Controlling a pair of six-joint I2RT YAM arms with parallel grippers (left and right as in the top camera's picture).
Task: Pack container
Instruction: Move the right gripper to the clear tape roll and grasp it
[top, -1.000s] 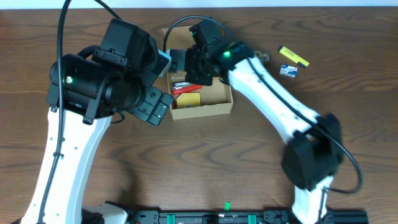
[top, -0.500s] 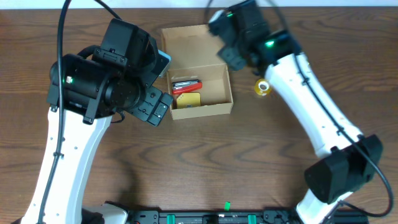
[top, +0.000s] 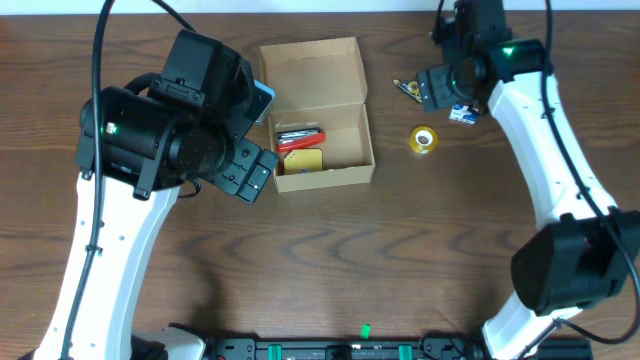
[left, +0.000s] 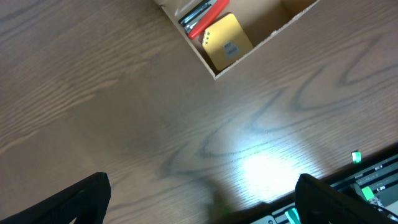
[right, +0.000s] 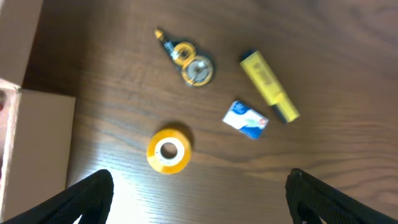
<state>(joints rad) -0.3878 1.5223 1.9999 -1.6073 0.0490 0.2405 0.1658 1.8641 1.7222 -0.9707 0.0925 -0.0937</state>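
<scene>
The container (top: 325, 178) is being shown on the far middle part of the desk (top: 330, 260). Its hinged lid (top: 310, 70) is being left open, lying back toward the far edge. A red-handled tool and a yellow pad (top: 305, 160) are being carried in the container's left end, tool on the far side and pad against the near wall. The rest of the inside is bare cardboard.

The left fingers (left: 87, 202) are being held wide apart with nothing between them. In the left wrist view they are being kept over bare desk on the near side of the container, with one corner of it and the pad in sight at the top. In the overhead view the left arm is being seen just beside the container's left wall.

The right fingers (right: 81, 199) are also being held wide apart and are gripping nothing. They are being held above a group of small items to the right of the container. A yellow tape roll (right: 168, 151) is lying nearest the container. A brass keyring (right: 189, 62) is lying beyond it. A small blue-and-white packet (right: 246, 119) is lying just beside a yellow highlighter (right: 268, 86). Whether the two are touching cannot be told.
</scene>
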